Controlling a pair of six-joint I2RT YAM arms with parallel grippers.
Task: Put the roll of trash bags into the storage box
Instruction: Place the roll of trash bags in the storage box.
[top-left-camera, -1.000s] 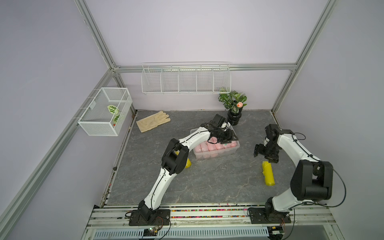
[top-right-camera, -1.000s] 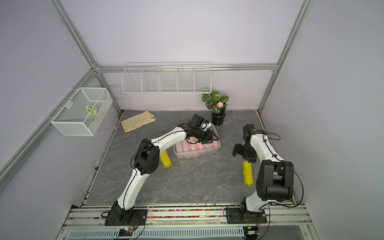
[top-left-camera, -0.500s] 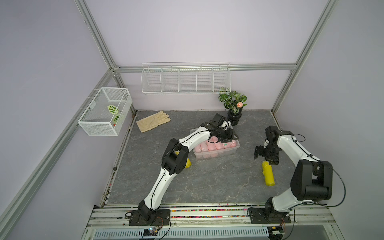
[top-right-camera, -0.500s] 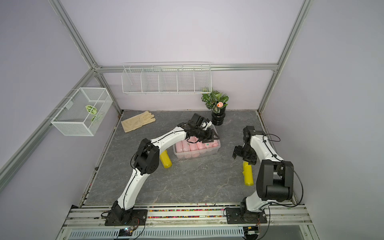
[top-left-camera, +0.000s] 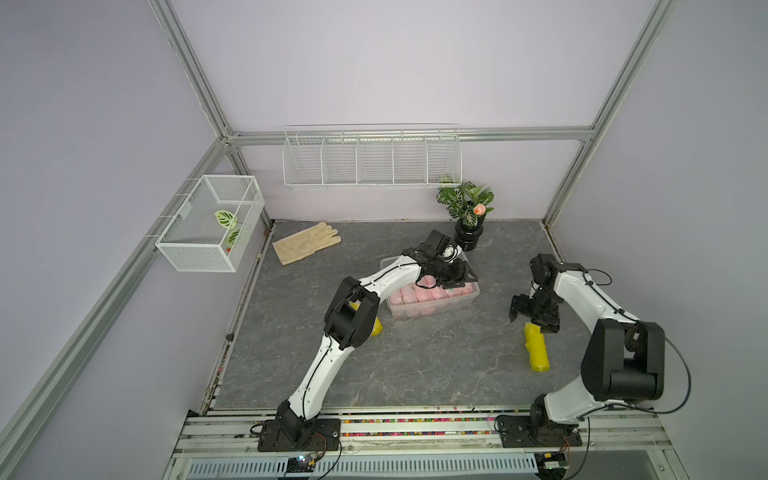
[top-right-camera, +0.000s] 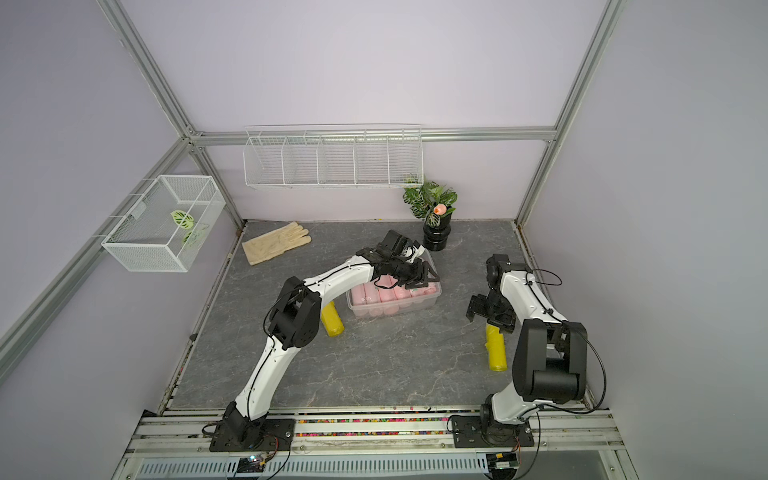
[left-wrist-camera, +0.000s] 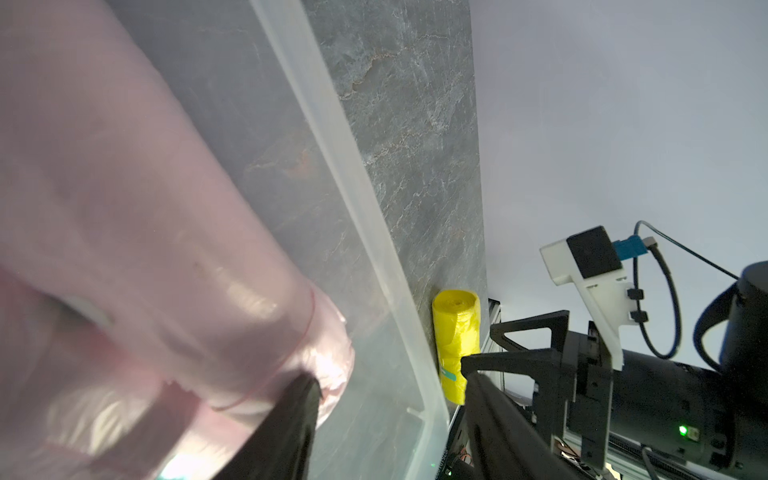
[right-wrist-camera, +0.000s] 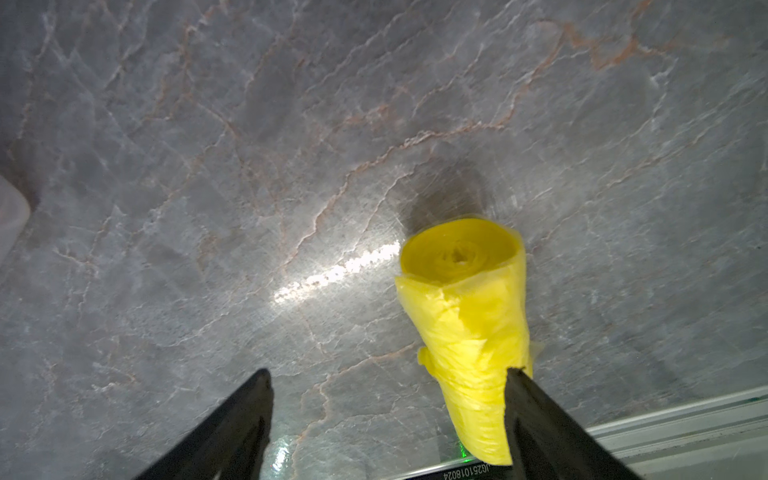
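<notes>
yellow crinkled film wound into a stubby cylinder with a spiral end face: the yellow roll (right-wrist-camera: 478, 332) lies flat on the table, outside the box. it is directly beneath the right gripper (right-wrist-camera: 386, 374), just inside one of its black tapered fingers (right-wrist-camera: 540, 419). that gripper's jaws are spread wide and grasp nothing.

off toward the left gripper (top-left-camera: 463, 278) sits the storage box (top-left-camera: 476, 295), clear plastic with rounded corners and a thick rim. glossy pink rolls (top-left-camera: 419, 297) are packed in it side by side. the left gripper hangs at the box's end, jaws part open astride the wall. one finger meets a pink roll's end, and through the blur it seems nothing is pinched.

behind that gripper, under its arm's elbow, lies a second yellow roll (top-right-camera: 332, 322). the table (right-wrist-camera: 208, 166) is grey, veined, stone-like.
</notes>
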